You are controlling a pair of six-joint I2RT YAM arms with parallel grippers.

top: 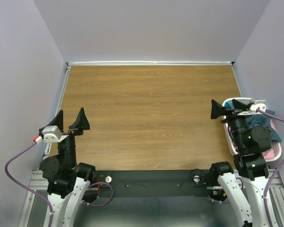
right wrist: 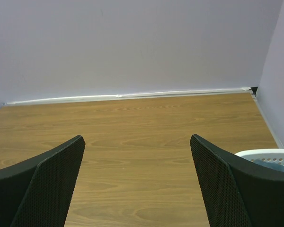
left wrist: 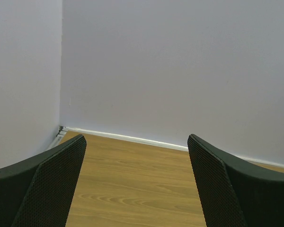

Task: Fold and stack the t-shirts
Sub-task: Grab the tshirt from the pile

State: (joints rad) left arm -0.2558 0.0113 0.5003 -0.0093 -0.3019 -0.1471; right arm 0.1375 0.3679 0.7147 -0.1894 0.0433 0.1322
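Left end effector (top: 70, 121) is raised over the near left part of the tabletop (top: 151, 118), both fingers spread wide apart with nothing between them. The left wrist view confirms this: the left end effector (left wrist: 136, 138) frames only bare wood grain and the rear wall. Right end effector (top: 228, 109) stands at the right edge of the tabletop, just beside the far end of the white slotted basket (top: 230, 138), jaws likewise fully parted and holding nothing. In the right wrist view the right end effector (right wrist: 137, 138) shows clear wood between its fingers, with the basket rim (right wrist: 265, 153) appearing behind the right finger. The t-shirts (top: 262, 121) lie bundled inside the basket at the right side of the tabletop, largely hidden by the right arm. Blue-grey cloth is visible near the arm and pink cloth (top: 270, 152) at the near end. No garment lies on the tabletop surface, and neither end effector touches the cloth.
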